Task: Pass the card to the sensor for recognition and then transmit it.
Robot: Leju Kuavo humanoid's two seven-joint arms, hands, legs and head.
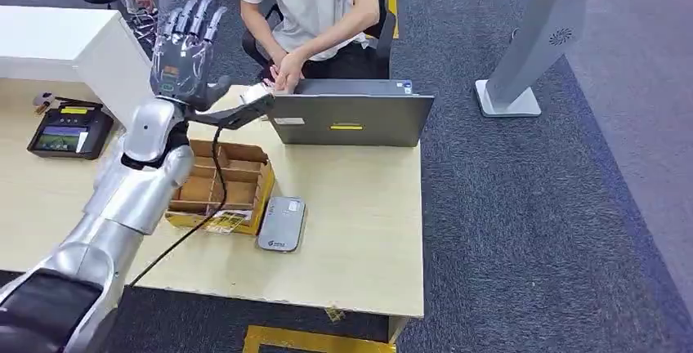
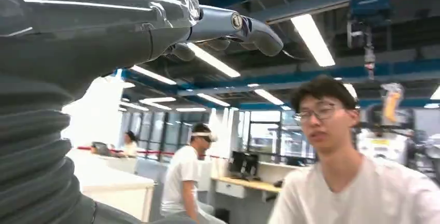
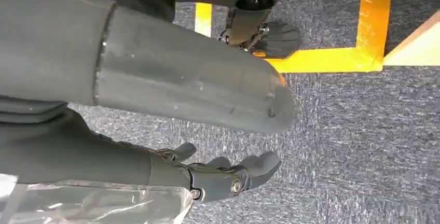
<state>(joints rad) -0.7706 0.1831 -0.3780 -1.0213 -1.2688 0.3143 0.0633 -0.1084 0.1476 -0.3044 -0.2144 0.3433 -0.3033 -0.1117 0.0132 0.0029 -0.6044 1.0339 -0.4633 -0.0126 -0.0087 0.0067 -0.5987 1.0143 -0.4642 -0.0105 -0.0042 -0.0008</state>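
The main risk from here is a bump, not a fumbled handover: the left hand (image 1: 190, 55) holds no card, and its fingers stand spread and upright, so nothing is actually gripped. If the person's hand (image 1: 286, 71), just beside the wrist camera mount and above the laptop (image 1: 351, 116), moves before the arm draws clear, or the arm moves before the person draws back, the mount could bump the hand or the laptop. The left arm is raised and stretched forward over the cardboard box (image 1: 219, 185), palm turned away from the head view, with the wrist camera mount sticking out toward the laptop's far left corner. A small grey device (image 1: 282, 223) lies just beside the box, nearer the robot than the laptop. The right hand (image 3: 218, 175) hangs low over carpet, fingers loosely apart and holding nothing.
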